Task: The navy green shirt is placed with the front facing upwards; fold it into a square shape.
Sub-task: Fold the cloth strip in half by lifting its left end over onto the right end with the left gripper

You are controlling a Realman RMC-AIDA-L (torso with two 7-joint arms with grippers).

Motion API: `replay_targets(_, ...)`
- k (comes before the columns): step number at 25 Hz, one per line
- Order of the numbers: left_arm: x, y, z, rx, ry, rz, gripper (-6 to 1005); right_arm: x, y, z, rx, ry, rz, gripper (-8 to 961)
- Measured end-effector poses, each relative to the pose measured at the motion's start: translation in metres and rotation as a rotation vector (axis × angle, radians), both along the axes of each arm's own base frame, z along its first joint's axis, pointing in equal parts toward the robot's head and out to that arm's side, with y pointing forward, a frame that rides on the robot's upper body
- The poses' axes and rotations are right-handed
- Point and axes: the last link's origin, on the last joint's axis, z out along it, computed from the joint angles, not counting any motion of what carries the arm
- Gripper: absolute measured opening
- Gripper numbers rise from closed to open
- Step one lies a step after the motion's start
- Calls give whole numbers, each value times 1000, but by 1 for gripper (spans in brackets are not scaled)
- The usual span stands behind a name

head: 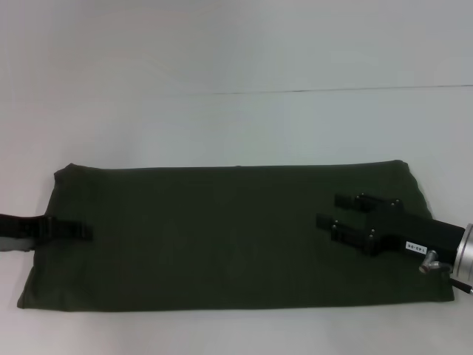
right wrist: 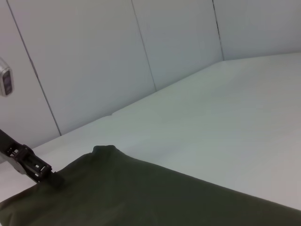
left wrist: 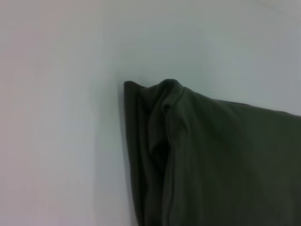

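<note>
Looking down from our head camera, we see the navy green shirt point(head: 222, 237) lying flat on the white table point(head: 222, 126) as one long folded band, plain green side up, stretching across nearly the whole width in front of us. No print shows on it.

Over on our right, the right gripper point(head: 346, 214) reaches in above the shirt's right end, and its two black fingers point(head: 344, 200) are spread well apart, parallel, pointing toward the middle of the cloth. Nothing sits between them; whether the tips brush the fabric or float just above it, we cannot tell.

On our left, the left gripper point(head: 77, 231) comes in at the shirt's left edge. We see a single dark bar lying over the cloth there, low and level, at the hem, but whether it actually pinches fabric we cannot tell.

From the left wrist, the shirt's corner point(left wrist: 164, 94) bunches up into a small hump with layered folds beneath. From the right wrist, the far gripper point(right wrist: 35, 167) meets the cloth's edge point(right wrist: 103, 155), beside a raised corner.
</note>
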Motion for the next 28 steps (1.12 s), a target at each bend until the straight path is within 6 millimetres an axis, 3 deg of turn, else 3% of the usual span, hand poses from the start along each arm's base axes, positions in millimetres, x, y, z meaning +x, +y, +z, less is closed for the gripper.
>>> replay_targets(16,13,3,-5,-29,-41,-33,751,0,1,1,5,1,-2,646)
replay_targets(28,17,8,-5,-29,-28,-53,247,0,1,1,6,1,-2,646)
